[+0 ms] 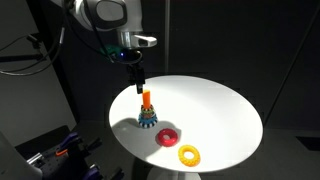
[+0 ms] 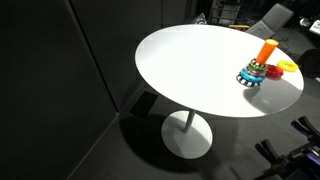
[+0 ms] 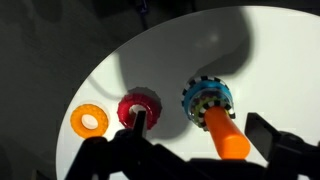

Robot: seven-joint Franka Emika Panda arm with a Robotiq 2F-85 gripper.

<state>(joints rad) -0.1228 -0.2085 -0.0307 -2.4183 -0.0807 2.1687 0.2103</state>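
Note:
A ring-stacking toy with an orange post (image 1: 146,99) and several coloured rings at its base (image 1: 147,120) stands on a round white table (image 1: 220,110). It also shows in an exterior view (image 2: 255,72) and the wrist view (image 3: 206,98). My gripper (image 1: 138,82) hangs open and empty just above the post. In the wrist view the post (image 3: 228,135) lies between my two fingers (image 3: 205,128). A loose red ring (image 1: 168,136) (image 3: 138,106) and a yellow ring (image 1: 189,154) (image 3: 90,121) lie on the table beside the toy.
The table has a single pedestal foot (image 2: 188,135) on a dark floor. Dark curtains surround it. Equipment with cables (image 1: 55,150) stands by the table edge. The yellow ring (image 2: 288,66) lies close to the table rim.

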